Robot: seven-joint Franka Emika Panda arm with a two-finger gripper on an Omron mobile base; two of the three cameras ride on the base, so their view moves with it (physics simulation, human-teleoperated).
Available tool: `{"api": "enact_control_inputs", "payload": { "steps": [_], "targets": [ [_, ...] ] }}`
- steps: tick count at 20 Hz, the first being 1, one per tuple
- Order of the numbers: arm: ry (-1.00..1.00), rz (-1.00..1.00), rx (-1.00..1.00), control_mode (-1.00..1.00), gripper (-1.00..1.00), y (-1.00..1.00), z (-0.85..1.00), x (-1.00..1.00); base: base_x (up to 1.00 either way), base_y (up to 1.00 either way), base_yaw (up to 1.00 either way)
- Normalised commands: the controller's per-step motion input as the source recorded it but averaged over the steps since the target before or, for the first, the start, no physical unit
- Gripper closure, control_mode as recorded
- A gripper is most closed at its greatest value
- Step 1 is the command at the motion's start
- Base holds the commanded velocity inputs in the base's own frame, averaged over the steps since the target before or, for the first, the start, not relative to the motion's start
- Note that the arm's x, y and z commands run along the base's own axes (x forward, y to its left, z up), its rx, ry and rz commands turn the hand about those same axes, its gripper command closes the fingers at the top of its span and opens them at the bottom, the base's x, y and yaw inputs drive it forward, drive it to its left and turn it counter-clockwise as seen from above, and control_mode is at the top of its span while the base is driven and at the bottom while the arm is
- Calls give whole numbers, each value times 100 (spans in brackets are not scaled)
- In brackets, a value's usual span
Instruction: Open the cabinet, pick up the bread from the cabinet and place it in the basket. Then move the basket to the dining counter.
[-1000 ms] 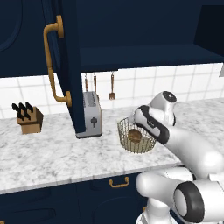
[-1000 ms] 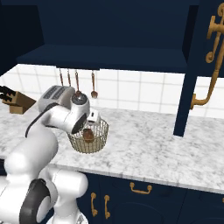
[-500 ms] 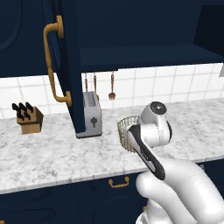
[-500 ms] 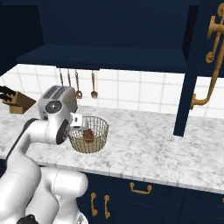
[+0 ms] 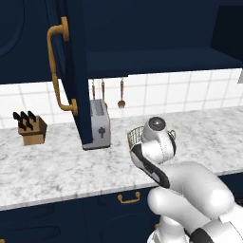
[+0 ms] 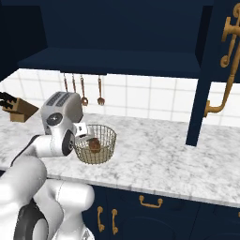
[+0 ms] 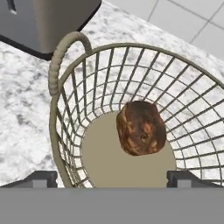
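Observation:
The tan wire basket (image 6: 107,139) stands on the white-grey marbled counter (image 6: 159,159) beside the toaster. The brown bread (image 7: 141,128) lies on the basket's flat bottom (image 7: 105,159); from the right it shows through the mesh as the bread (image 6: 94,144). My gripper (image 7: 113,178) hangs open just above the basket's near rim, its fingertips (image 7: 41,178) wide apart with nothing between them. In the right base view the gripper (image 6: 80,133) is at the basket's left rim. My arm hides most of the basket (image 5: 135,135) from the left. The navy cabinet's doors (image 5: 71,71) (image 6: 211,70) stand open.
A silver toaster (image 5: 99,124) (image 6: 61,105) sits right next to the basket. A knife block (image 5: 29,129) is at the far left, and utensils (image 6: 82,91) hang on the tiled wall. The open door edge (image 6: 194,136) reaches down near the counter.
My arm has folded lower and brought the hand down over the basket's rim. The basket and the bread in it have stayed where they were.

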Motion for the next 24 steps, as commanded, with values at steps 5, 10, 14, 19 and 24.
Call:
{"api": "enact_control_inputs", "payload": {
  "steps": [5,10,14,19,24],
  "targets": [
    [18,10,-11,-100,-100,0,-32,37,0,0,0],
    [19,8,-4,-100,-100,0,-48,13,0,0,0],
    [18,7,0,-100,100,-6,-60,-11,0,0,0],
    [12,4,0,-100,100,-17,-64,-35,0,0,0],
    [5,6,0,-100,100,-24,-18,-66,0,0,0]
  ]
}}
